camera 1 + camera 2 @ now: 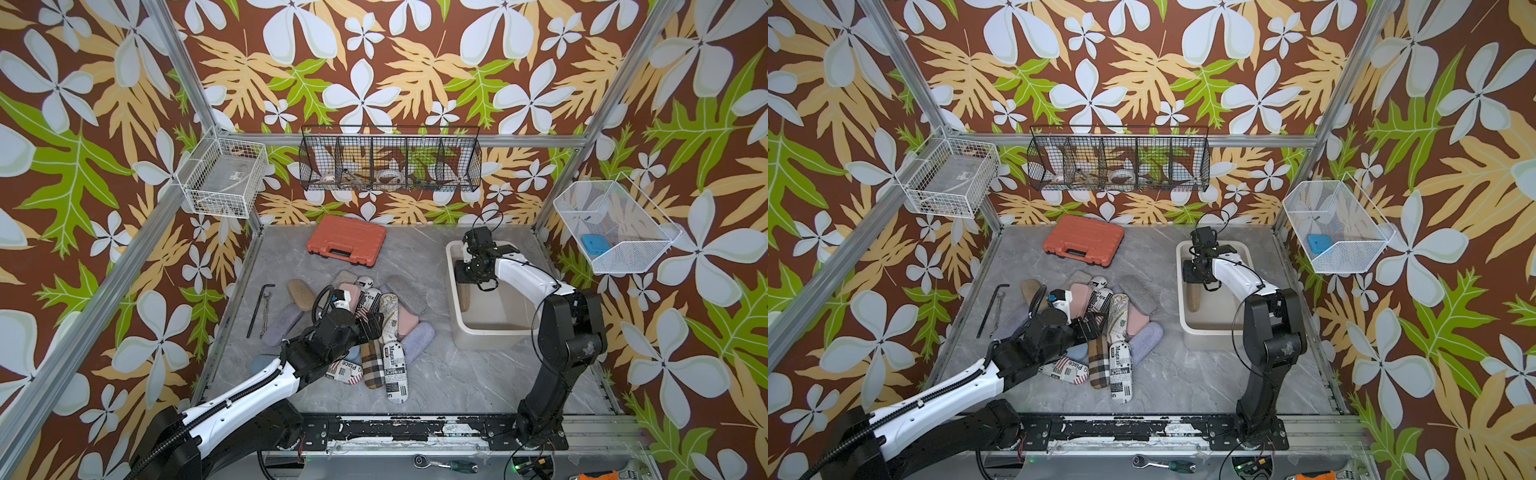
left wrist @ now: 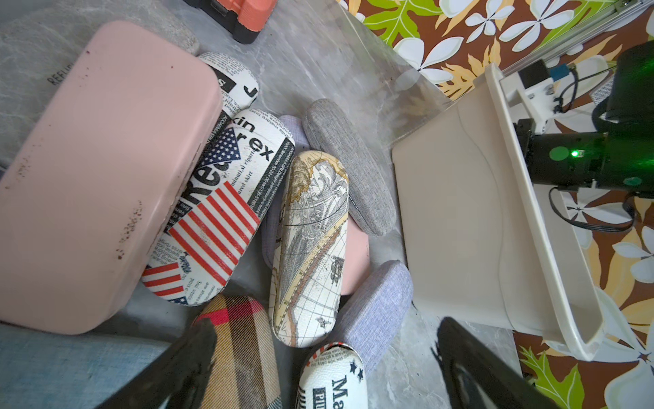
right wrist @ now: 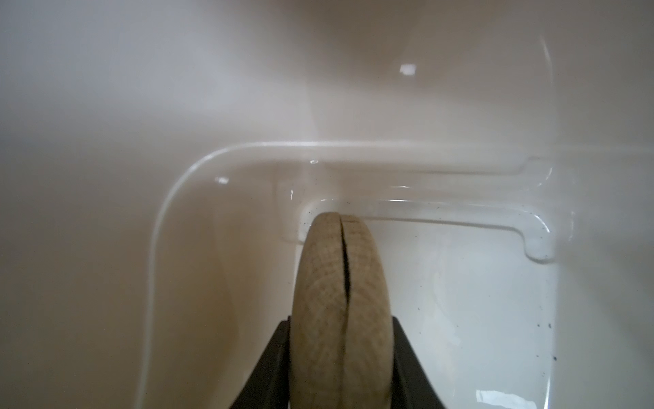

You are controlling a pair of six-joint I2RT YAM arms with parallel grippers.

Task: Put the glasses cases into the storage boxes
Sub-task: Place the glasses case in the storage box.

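The right hand (image 3: pixel 341 318) clamps the tan case (image 1: pixel 1192 299) on edge low in the tub (image 1: pixel 490 338), three o'clock of the pile of cases (image 1: pixel 392 311), seemingly to set it down; the left hand (image 2: pixel 325 327) hovers spread above that pile.

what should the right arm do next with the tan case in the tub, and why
Probably spread the fingers of the right gripper and let go: the tan case sits between them, well inside the cream tub, its far end seemingly at the floor, so it has little left to fall.
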